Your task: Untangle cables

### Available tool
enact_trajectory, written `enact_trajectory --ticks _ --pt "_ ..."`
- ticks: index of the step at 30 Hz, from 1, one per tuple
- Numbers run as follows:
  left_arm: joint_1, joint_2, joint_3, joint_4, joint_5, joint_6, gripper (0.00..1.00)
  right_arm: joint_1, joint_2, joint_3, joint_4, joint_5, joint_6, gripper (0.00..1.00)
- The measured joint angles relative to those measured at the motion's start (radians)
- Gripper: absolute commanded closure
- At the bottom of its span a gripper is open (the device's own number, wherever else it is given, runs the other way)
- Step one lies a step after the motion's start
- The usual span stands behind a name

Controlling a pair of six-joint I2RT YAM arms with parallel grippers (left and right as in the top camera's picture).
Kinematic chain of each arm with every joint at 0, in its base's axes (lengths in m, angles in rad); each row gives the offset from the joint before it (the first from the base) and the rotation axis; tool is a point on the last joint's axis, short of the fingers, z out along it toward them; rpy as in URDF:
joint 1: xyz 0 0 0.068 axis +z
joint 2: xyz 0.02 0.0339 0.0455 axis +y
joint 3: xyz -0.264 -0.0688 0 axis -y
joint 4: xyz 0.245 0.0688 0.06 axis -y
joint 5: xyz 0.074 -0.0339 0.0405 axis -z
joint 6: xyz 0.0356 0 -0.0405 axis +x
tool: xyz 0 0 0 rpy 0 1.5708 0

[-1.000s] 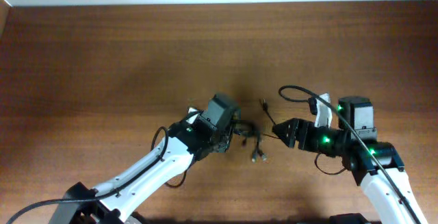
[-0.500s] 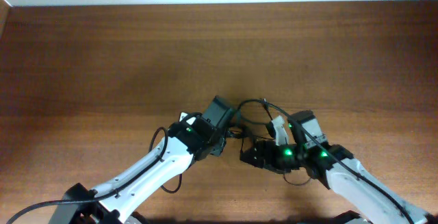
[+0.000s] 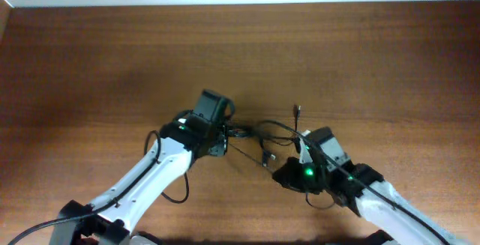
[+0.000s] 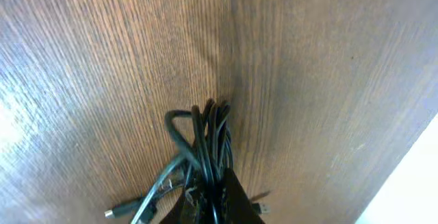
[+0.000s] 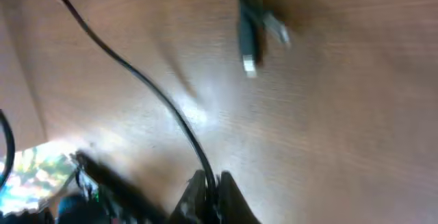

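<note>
The cables are thin black wires lying tangled between my two arms at the table's middle. My left gripper is shut on a bundle of several looped strands. In the left wrist view that bundle rises out of the fingertips, and a plug trails to the left. My right gripper is shut on one strand. In the right wrist view that single cable runs taut from the upper left down into the gripper. Two loose plug ends lie on the wood above.
The brown wooden table spreads around both arms. One plug end sticks out toward the back, just above the right arm. The right arm's own thicker black cable loops beside its wrist.
The right gripper has swung left to the tangle and shut on one strand. The left arm has pulled its bundle to the left, stretching that strand.
</note>
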Motion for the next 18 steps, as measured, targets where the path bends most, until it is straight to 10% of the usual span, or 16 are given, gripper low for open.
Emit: enact_trajectory --ticks 7,12,18 --pt "0.038 0.000 0.000 -0.097 0.056 0.015 0.01 0.000 -0.384 -0.002 -0.263 -0.030 -0.156 0.96" --pt "0.047 0.000 -0.004 -0.014 0.101 0.586 0.01 0.001 -0.461 -0.009 -0.535 0.098 -0.209 0.96" --pt "0.047 0.000 0.001 0.077 0.293 0.842 0.01 0.001 -0.461 -0.009 -0.534 0.224 -0.144 0.06"
